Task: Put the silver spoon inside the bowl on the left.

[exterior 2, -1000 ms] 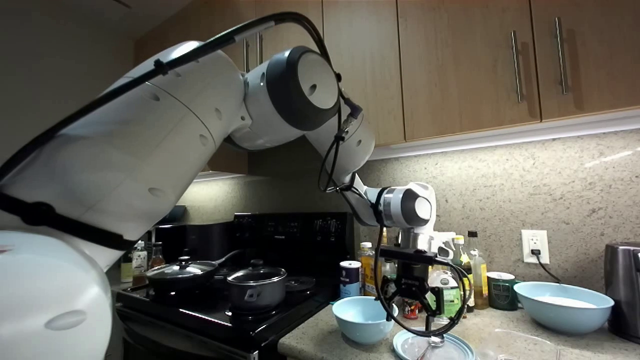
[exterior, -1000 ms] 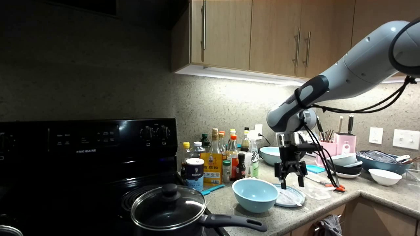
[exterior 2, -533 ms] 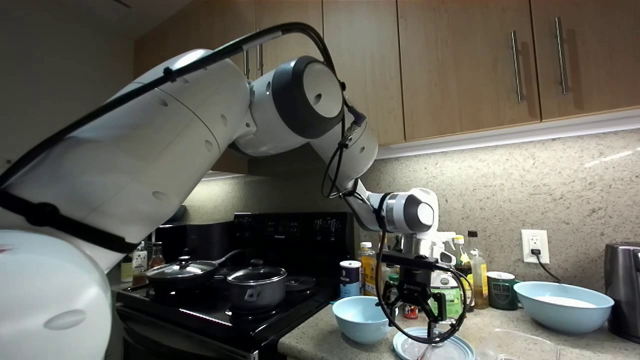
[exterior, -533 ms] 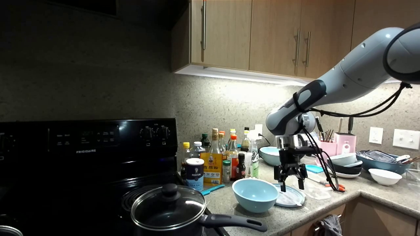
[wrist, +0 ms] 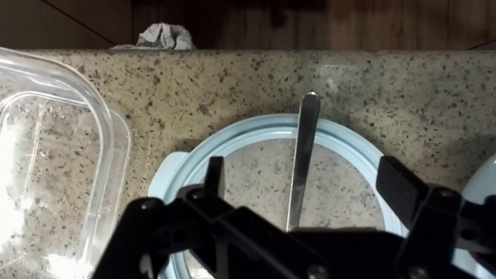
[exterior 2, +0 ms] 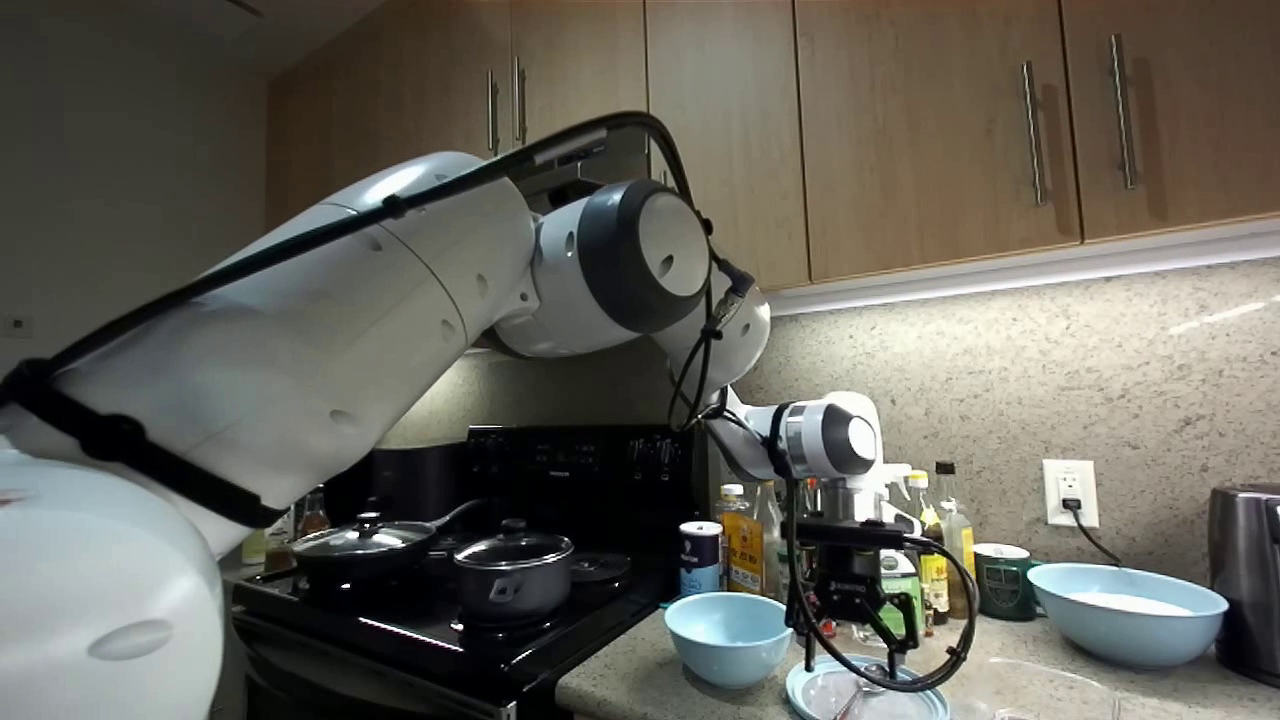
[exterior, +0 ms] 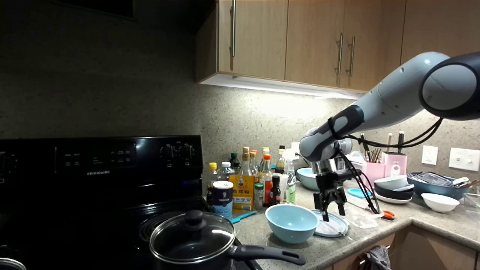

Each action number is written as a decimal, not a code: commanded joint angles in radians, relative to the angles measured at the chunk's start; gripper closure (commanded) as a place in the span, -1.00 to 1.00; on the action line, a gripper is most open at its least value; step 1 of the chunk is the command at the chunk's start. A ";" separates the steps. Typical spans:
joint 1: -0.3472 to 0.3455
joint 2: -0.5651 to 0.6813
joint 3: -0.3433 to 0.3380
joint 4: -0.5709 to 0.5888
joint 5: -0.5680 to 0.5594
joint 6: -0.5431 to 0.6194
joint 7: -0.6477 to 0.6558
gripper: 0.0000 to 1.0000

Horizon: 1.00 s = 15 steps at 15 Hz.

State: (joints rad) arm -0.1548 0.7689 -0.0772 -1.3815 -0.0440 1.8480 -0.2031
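In the wrist view the end effector (wrist: 302,179) hangs above the spoon (wrist: 303,162), fingers apart, presumably to straddle its handle, which crosses the lid (wrist: 252,130) toward 12 o'clock; the bowl (wrist: 482,181) sits at 3 o'clock.

Spoon (wrist: 304,162) on lid (wrist: 248,130), handle end past rim, below my gripper (wrist: 305,178) and between its spread fingers (wrist: 400,186) in wrist view; container (wrist: 105,133) left of lid, bowl (wrist: 481,179) right. In exterior view, my gripper before bottles (exterior 2: 960,555); bowl just left of lid, second bowl (exterior 2: 1127,635) farther right, pan (exterior 2: 365,570) and pot (exterior 2: 513,598) side by side on stove (exterior 2: 590,628) at left.
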 commanded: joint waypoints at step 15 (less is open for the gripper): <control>-0.040 0.153 0.005 0.196 0.004 -0.043 0.030 -1.00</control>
State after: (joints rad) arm -0.1894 0.9090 -0.0793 -1.2234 -0.0420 1.8455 -0.1649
